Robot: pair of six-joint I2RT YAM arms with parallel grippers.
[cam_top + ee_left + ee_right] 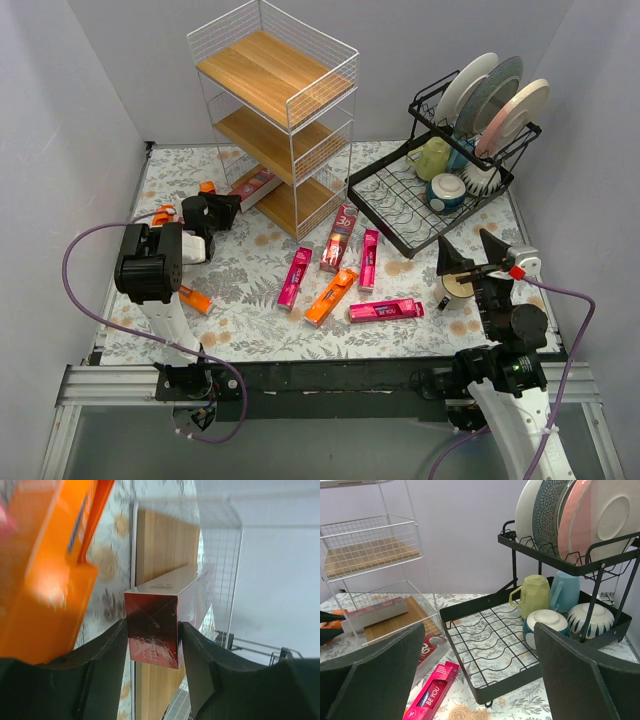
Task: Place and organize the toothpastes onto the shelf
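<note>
Since the left hand (pixel 152 627) has its two fingers pressed against the opposite sides of one end of the dark red box (pixel 165 592), item one counts as gripped, not loose. Location: the box lies flat on the bottom board (pixel 160 545) of the shelf (pixel 265 65), close along the board's wire edge. Long axis: straight away from the hand, and in the overhead view up and to the right from the hand at frame left into the lowest tier. The gripped end faces the hand and the far end is already inside the wire frame. Judgement: the coming move depends on this alignment, so any further push should follow the box's own length, and letting go should leave it parallel to the edge. Item two: five more toothpastes lie loose on the worktop (pixel 250 330) at frame centre, among them an orange box (pixel 331 296). They sit between the two arms, below the shelf in the frame. Right hand (pixel 468 250): fingers spread wide with nothing between them, at lower right beside the black dish rack (pixel 385 222), well apart from the shelf. Nearer arm for the shelf: the left.
</note>
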